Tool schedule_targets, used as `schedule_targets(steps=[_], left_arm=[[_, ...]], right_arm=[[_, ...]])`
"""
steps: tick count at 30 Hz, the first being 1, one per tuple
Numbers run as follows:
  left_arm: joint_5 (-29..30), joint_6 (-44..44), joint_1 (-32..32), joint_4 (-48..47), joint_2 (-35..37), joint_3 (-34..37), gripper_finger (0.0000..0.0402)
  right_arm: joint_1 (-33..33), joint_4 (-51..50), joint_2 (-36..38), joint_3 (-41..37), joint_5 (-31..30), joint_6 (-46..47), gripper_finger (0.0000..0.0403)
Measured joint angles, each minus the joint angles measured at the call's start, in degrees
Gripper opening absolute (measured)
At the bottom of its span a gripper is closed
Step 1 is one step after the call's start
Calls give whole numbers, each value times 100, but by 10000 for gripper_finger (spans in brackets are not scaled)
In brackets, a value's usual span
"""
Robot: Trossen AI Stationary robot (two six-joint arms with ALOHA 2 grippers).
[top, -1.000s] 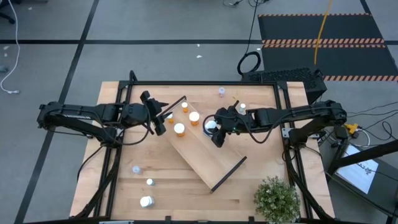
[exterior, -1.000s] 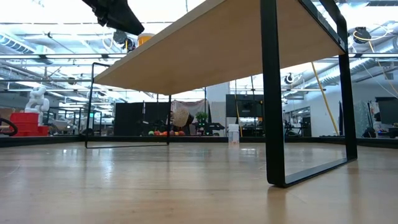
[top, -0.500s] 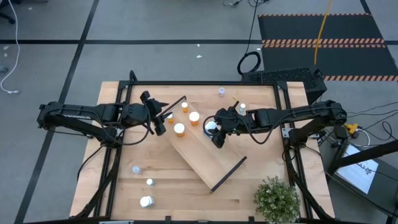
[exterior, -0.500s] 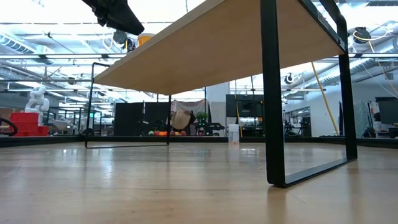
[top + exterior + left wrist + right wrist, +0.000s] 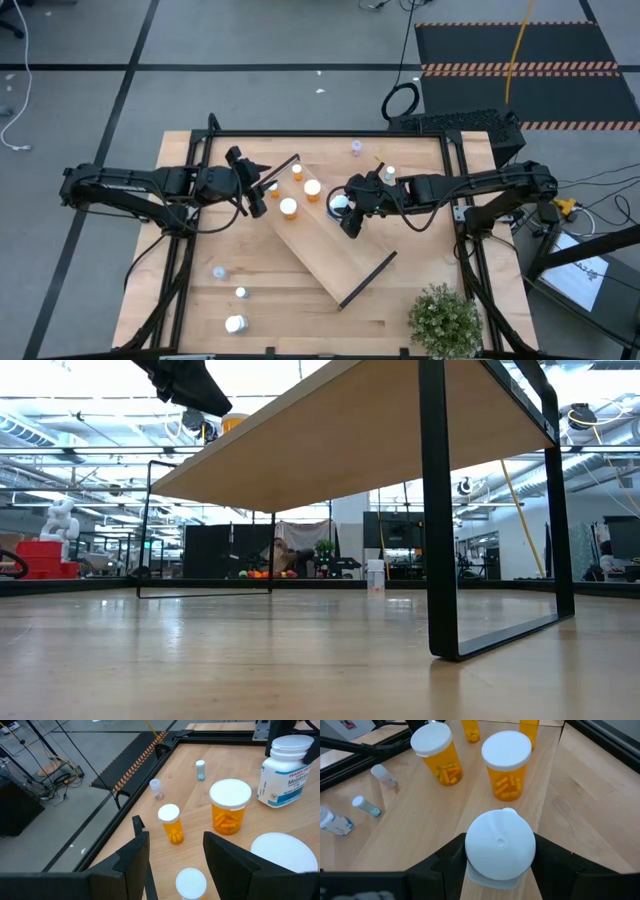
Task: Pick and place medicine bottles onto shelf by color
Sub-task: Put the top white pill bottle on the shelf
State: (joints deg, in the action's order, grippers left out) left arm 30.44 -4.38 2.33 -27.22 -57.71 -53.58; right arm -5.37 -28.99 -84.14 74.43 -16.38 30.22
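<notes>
The right end effector [image 5: 500, 870], fingers clamped on a white-capped pale bottle [image 5: 500, 846], is tilted above the long light-wood shelf [image 5: 330, 245], beside two white-capped orange bottles [image 5: 508, 765]; the left end effector [image 5: 172, 852], fingers apart, waits nearby.

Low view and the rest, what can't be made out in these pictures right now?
- Low view: the shelf shows only its underside, hiding nearly all bottles on top.
- Right wrist view: the white cap between the right claw hides that bottle's body.
- Left wrist view: the picture's edge cuts off the nearest bottle.
- High view: the table's small bottles are too tiny to read.
</notes>
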Motion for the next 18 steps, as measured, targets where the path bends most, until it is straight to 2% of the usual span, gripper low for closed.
schedule_targets(steps=[12,18], left_arm=[[0,4,0,0,0,2,186],[-2,7,2,0,0,2,186]], right_arm=[[0,39,-2,-4,11,-173,189],[0,77,-1,-4,9,-177,221]])
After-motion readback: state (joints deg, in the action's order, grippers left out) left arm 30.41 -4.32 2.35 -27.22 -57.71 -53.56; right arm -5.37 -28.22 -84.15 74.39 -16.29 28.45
